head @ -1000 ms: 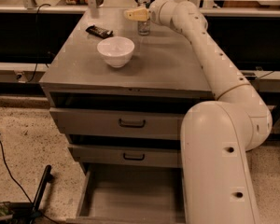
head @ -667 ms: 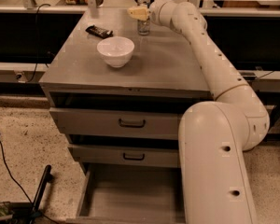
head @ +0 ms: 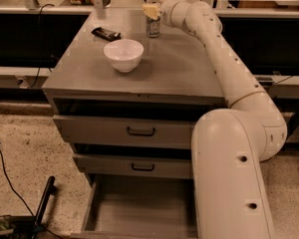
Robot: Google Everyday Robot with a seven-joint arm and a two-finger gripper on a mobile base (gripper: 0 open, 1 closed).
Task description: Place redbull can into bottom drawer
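The redbull can (head: 153,28) stands upright at the far edge of the grey cabinet top (head: 179,68). My gripper (head: 151,11) is at the end of the outstretched white arm, right at the can's top and covering its upper part. The bottom drawer (head: 139,210) is pulled open at the foot of the cabinet and shows a plain grey interior with nothing in it.
A white bowl (head: 123,55) sits mid-left on the cabinet top and a dark snack bar (head: 105,33) lies behind it. The two upper drawers (head: 141,131) with black handles are slightly open. My arm's thick lower link (head: 229,173) stands in front of the cabinet's right side. Cables (head: 10,183) lie on the floor at the left.
My gripper has moved a little to the right, from just left of the can to over its top. The can, bowl and drawers have not moved.
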